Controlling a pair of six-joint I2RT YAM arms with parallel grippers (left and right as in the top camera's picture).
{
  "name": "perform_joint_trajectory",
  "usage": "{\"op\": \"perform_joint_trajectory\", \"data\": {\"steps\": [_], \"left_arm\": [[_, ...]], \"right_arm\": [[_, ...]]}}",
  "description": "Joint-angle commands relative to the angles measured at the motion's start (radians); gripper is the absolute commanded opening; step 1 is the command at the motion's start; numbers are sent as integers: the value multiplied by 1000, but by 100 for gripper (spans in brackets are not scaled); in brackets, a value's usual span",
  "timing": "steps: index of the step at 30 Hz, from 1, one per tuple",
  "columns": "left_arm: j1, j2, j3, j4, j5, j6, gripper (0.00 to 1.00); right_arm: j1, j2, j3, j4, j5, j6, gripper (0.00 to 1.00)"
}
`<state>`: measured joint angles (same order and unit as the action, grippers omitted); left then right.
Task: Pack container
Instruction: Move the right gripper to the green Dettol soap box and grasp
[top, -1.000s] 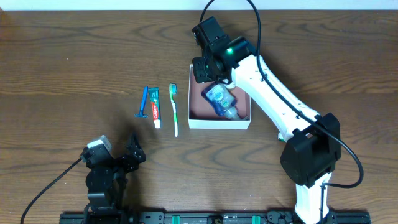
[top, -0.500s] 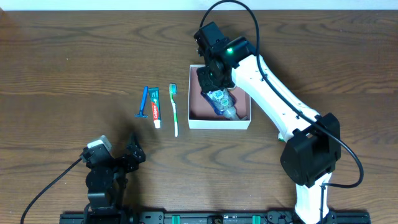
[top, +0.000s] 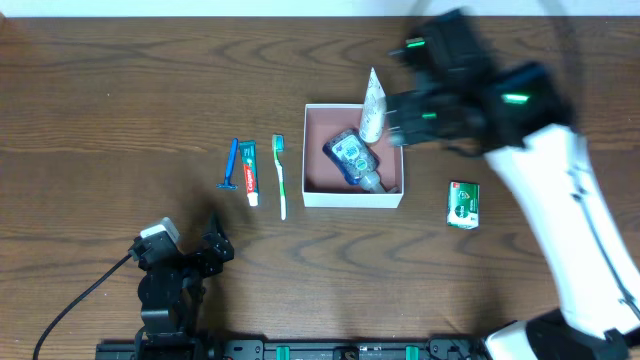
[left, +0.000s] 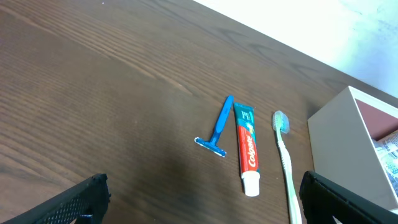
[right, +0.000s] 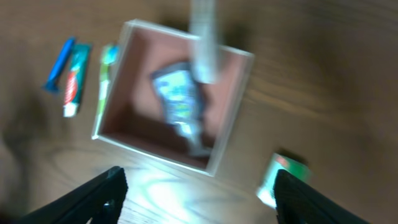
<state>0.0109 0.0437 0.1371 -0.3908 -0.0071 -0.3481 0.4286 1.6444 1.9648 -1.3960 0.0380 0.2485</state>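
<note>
The container (top: 352, 200) is a white box with a pinkish-brown inside at mid table. A clear blue bottle (top: 355, 160) lies in it, and a white tube (top: 372, 105) leans over its back wall. My right gripper (top: 398, 120) is open and empty, blurred, above the container's right back corner. The right wrist view shows the container (right: 155, 152), bottle (right: 180, 102) and tube (right: 203, 37) between my open fingers (right: 196, 186). My left gripper (top: 200, 255) is open and empty at the front left, with the table between its fingers (left: 202, 199).
A blue razor (top: 230, 165), a toothpaste tube (top: 248, 172) and a green toothbrush (top: 281, 175) lie side by side left of the container. A small green box (top: 463, 204) lies to its right. The left wrist view shows the razor (left: 217, 127), toothpaste (left: 247, 149) and toothbrush (left: 285, 158).
My right gripper has risen out of the container and swung right, leaving the bottle inside. The white tube and green box now show from under the arm. The left arm has not moved.
</note>
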Motion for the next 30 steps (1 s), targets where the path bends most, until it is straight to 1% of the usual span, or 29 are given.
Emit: {"op": "perform_joint_trajectory", "data": {"steps": [1, 4, 9, 12, 16, 19, 21, 25, 30], "left_arm": [[-4, -7, -20, -3, -2, -9, 98], [-4, -7, -20, -3, -2, -9, 98], [-4, -7, -20, -3, -2, -9, 98], [-4, -7, -20, -3, -2, -9, 98], [-4, -7, -20, -3, -2, -9, 98], [-4, -7, -20, -3, -2, -9, 98], [-4, -7, -20, -3, -2, -9, 98], [-4, -7, -20, -3, -2, -9, 98], [-4, -7, -20, -3, -2, -9, 98]], "right_arm": [[-109, 13, -4, -53, 40, 78, 82], [-200, 18, -44, -82, 24, 88, 85], [-281, 18, -204, -53, -23, 100, 83], [-285, 18, -324, -13, -24, 119, 82], [-278, 18, -511, 63, -31, 129, 79], [-278, 18, -629, 139, -26, 141, 80], [-286, 18, -691, 183, 14, 151, 84], [-333, 18, -784, 243, 80, 197, 99], [-376, 18, -867, 354, 6, 196, 99]]}}
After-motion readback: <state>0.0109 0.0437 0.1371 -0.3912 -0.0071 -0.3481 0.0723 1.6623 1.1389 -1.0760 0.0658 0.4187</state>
